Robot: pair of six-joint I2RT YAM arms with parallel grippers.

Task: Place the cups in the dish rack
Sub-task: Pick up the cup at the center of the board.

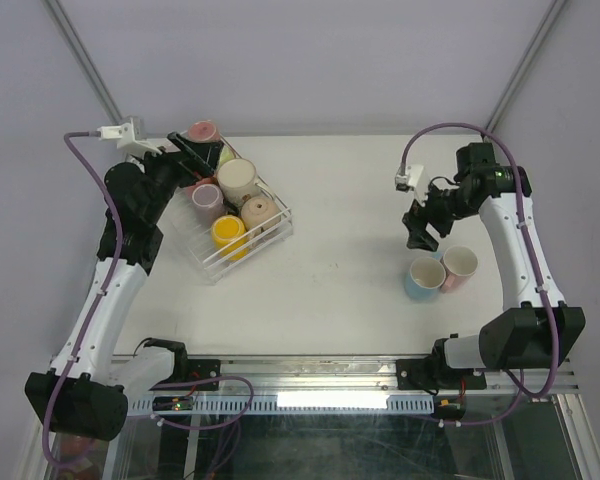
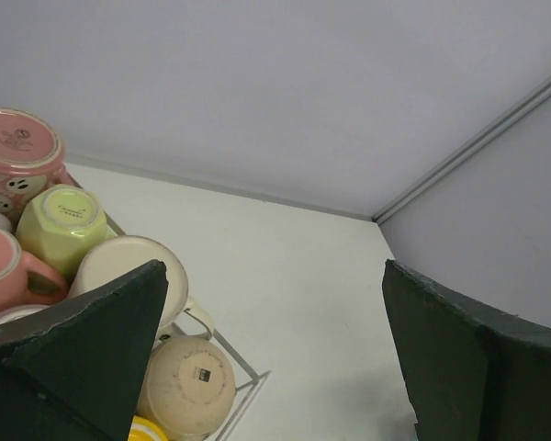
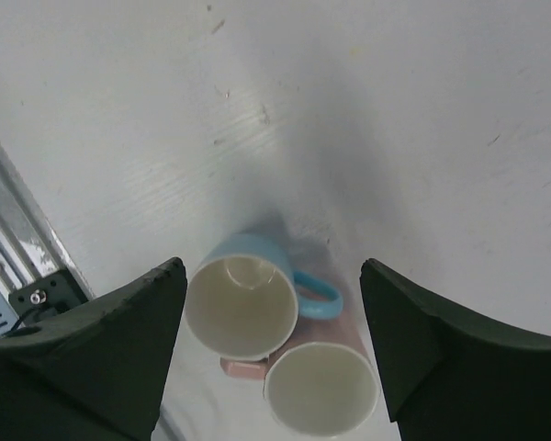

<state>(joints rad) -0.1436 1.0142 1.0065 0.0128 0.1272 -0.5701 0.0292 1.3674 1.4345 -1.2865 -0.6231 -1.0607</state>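
While the right jaws gape wide, the light blue cup (image 3: 242, 308) stands below, between them.

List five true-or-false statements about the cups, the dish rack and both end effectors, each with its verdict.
1. Two cups, a light blue cup and a pink cup, stand on the table outside the dish rack. True.
2. The light blue cup lies on its side. False: it stands upright, mouth up.
3. The right end effector grips the pink cup. False: it is open and empty, above the two cups.
4. A yellow cup sits in the dish rack. True.
5. The left end effector is shut. False: its fingers are wide apart over the rack, with nothing between them.
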